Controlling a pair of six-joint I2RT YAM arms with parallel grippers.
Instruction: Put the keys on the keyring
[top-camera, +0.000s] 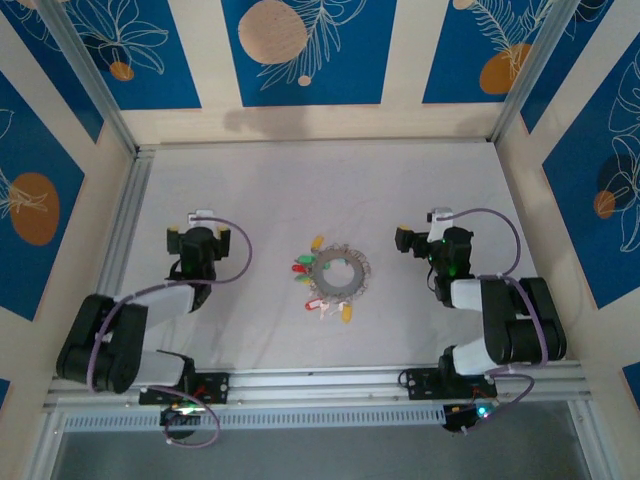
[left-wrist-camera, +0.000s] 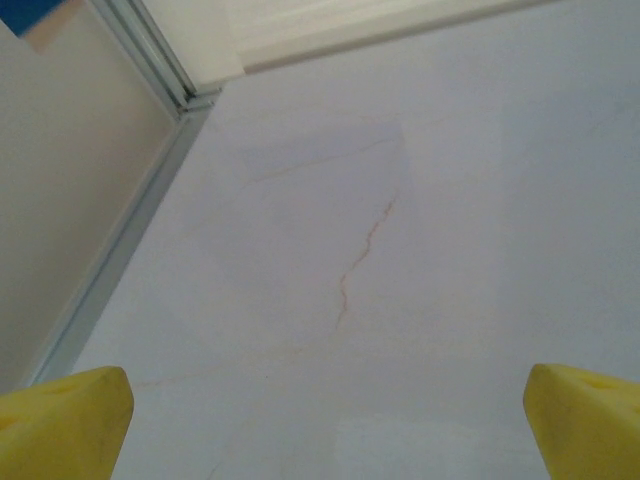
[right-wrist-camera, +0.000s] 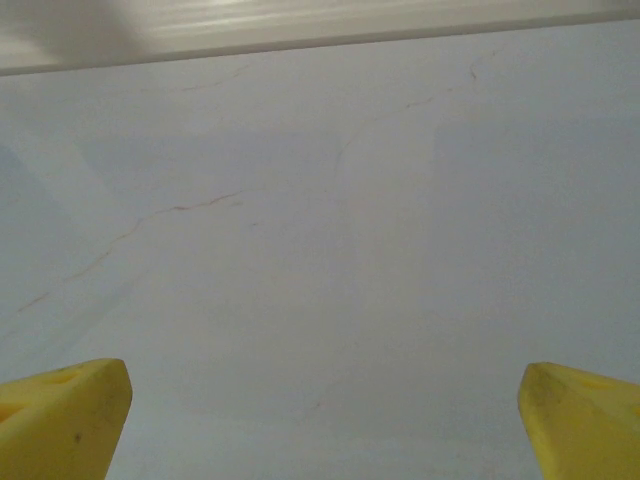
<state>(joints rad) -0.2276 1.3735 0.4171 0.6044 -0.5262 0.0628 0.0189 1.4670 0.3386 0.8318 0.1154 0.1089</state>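
Left gripper (left-wrist-camera: 322, 428): jaws fully spread, yellow fingers (left-wrist-camera: 62, 420) at the two bottom corners of the left wrist view. Nothing is between them and nothing touches them. Beneath lies the white table cover (left-wrist-camera: 450, 200), with one thin crease (left-wrist-camera: 362, 255) running across it. An aluminium rail (left-wrist-camera: 130, 230) runs along the left side.

Right gripper (right-wrist-camera: 322, 420): jaws equally wide, yellow fingers (right-wrist-camera: 60, 415) at the bottom corners, holding nothing. The cover below it is creased, and a pale wall edge (right-wrist-camera: 300, 30) shows at the top.

From the top view, the left gripper (top-camera: 200, 216) sits left of centre and the right gripper (top-camera: 440, 216) right of centre. Both point away from the bases and stand well apart from the work.

The keyring (top-camera: 358, 272) lies flat on the table (top-camera: 260, 190) between the two arms, roughly mid-table. The keys (top-camera: 305, 259) fan around its rim: red and green heads on the left, a yellow one at upper left, another yellow at the lower edge. Whether each key is threaded on or merely lies against the ring is too small to tell.

Bare cover separates each gripper from the ring. A purple cable (top-camera: 243, 255) loops beside the left wrist. A green light (top-camera: 447, 268) glows on the right arm. Blue wall panels (top-camera: 300, 50) carry white leaf outlines and orange discs.
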